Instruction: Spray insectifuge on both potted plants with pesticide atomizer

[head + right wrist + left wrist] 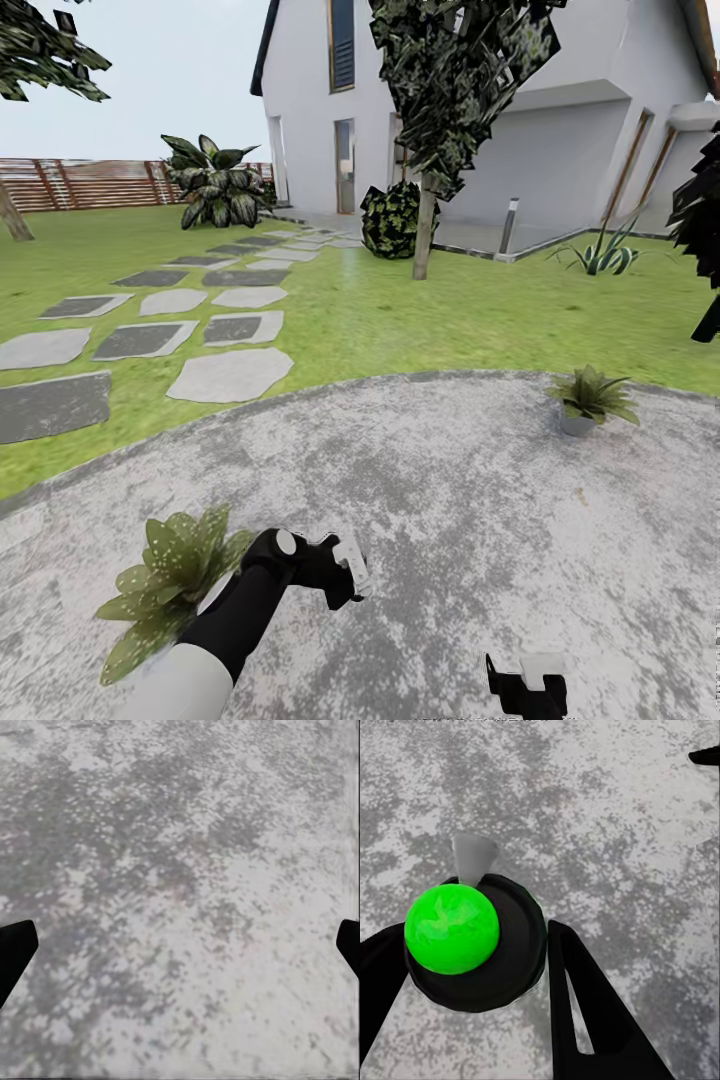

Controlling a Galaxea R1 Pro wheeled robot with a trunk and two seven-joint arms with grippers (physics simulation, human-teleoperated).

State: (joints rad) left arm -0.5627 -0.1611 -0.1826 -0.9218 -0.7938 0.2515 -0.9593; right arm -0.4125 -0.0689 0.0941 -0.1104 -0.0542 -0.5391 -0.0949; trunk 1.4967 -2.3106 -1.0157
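On the grey patio [450, 470], your left pincer [472, 1020] is pinching the pesticide atomizer [472, 945] and holds it upright, green top facing the wrist camera. One potted plant [170, 585] sits just beside your left arm. The other potted plant [590, 398] is far off, ahead on your right. Your right pincer [180, 945] is spread wide with nothing in it.

White-sleeved left arm [215, 640], black wrist, black fingers [592, 1020]
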